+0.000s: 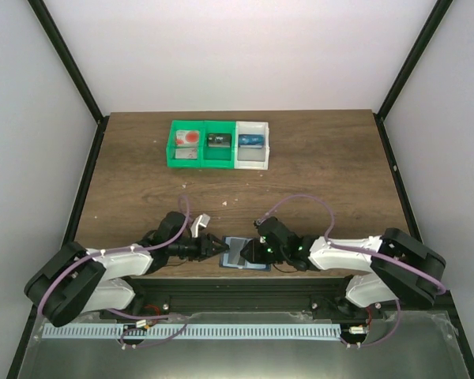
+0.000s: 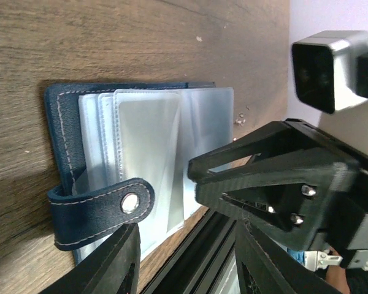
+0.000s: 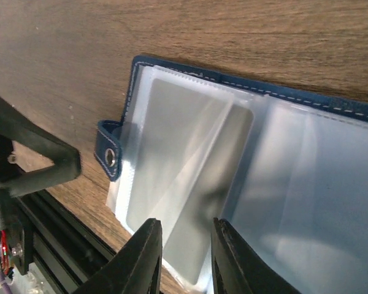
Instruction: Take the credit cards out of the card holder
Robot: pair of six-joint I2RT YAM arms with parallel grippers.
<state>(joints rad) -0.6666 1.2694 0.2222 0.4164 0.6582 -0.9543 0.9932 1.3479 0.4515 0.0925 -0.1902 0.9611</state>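
Note:
The card holder [image 1: 245, 254] lies open near the table's front edge, dark blue with clear plastic sleeves [image 2: 147, 147]. Its snap tab [image 2: 101, 208] sticks out on the side toward my left gripper. In the top sleeve sits a pale grey card-shaped sheet [image 3: 190, 184], partly lifted; I cannot tell whether it is a card. Pale credit cards with red marks [image 1: 188, 140] lie in the green bin. My left gripper [image 2: 187, 236] is open beside the tab, holding nothing. My right gripper [image 3: 185, 236] hangs over the sleeve's near edge, its jaws a little apart.
At the back stand a green bin [image 1: 174, 158] and a white bin [image 1: 252, 162]. The green bin's second cell holds a black item [image 1: 218, 140], and the white bin holds a blue item [image 1: 252, 140]. A black rail [image 2: 196, 257] runs along the table's front edge just below the holder.

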